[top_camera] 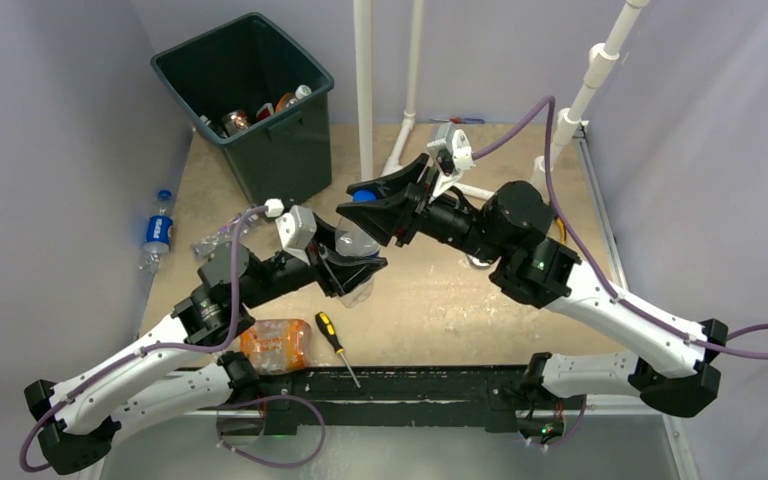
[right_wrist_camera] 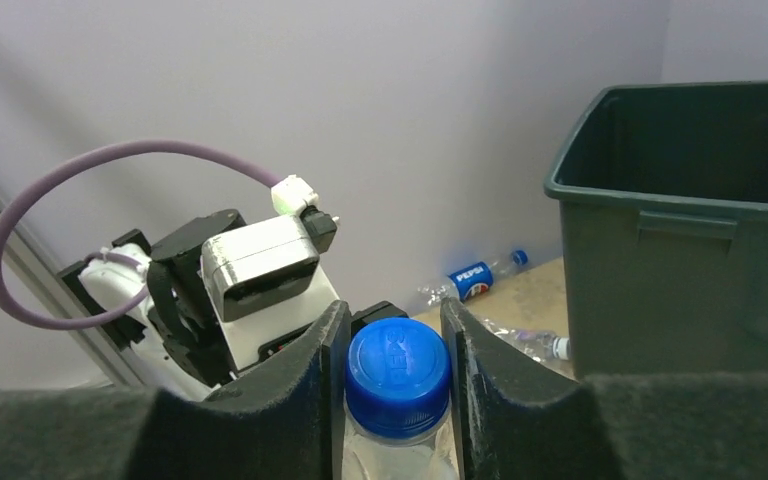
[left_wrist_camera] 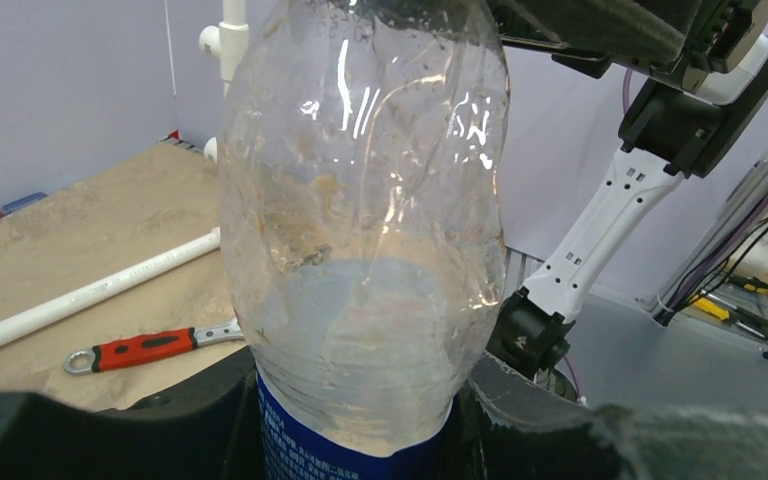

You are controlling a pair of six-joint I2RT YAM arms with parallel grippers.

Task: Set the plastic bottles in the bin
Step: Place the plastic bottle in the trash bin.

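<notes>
One clear plastic bottle [left_wrist_camera: 360,250] with a blue label is held above the table between both arms. My left gripper [left_wrist_camera: 355,420] is shut on its labelled body. My right gripper [right_wrist_camera: 397,372] is shut on its blue cap [right_wrist_camera: 397,362], with a finger pressed to each side. In the top view the two grippers [top_camera: 355,268] [top_camera: 370,205] meet just right of the dark bin [top_camera: 280,150]. The bin holds a can and other small rubbish. More bottles lie loose: an orange-labelled one [top_camera: 275,345] by the left arm, a crushed clear one [top_camera: 210,243], and a Pepsi one [top_camera: 158,232] past the table's left edge.
A black-and-yellow screwdriver [top_camera: 335,340] lies near the front edge. A red-handled wrench [left_wrist_camera: 140,348] and a white pipe [left_wrist_camera: 90,295] lie on the table. White pipe uprights [top_camera: 363,90] stand behind the arms. The bin wall [right_wrist_camera: 680,230] rises close on the right gripper's right.
</notes>
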